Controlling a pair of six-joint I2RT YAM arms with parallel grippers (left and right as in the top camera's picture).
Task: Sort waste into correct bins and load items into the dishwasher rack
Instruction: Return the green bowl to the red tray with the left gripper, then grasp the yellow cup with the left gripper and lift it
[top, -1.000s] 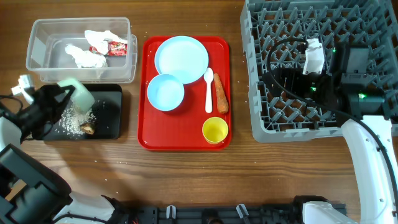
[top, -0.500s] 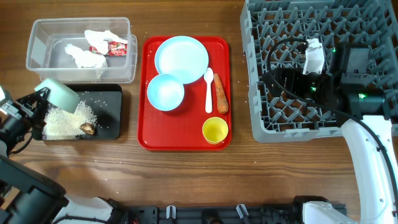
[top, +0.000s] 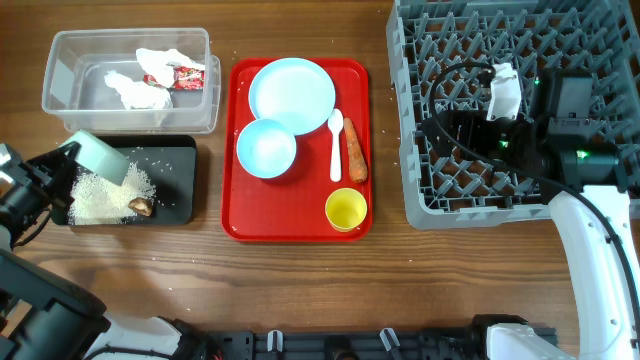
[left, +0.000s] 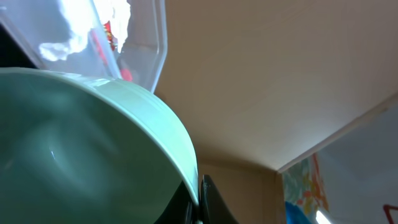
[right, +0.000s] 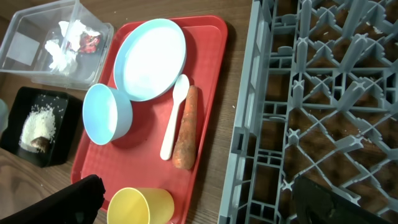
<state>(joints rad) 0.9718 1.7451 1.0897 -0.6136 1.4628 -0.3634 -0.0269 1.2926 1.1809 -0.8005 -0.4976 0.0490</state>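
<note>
Left claw (top: 66, 168) gripped tilted bowl (top: 100, 154) over black tray (top: 176, 172), 9 o'clock of red tray (top: 290, 215); rice (top: 95, 197), scrap (top: 141, 207) inside. Right claw (right: 208, 202) wide, probably empty, above rack (top: 420, 205).

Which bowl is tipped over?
The bowl in the left gripper, tilted above the black tray. The other bowl sits upright on the red tray.
</note>
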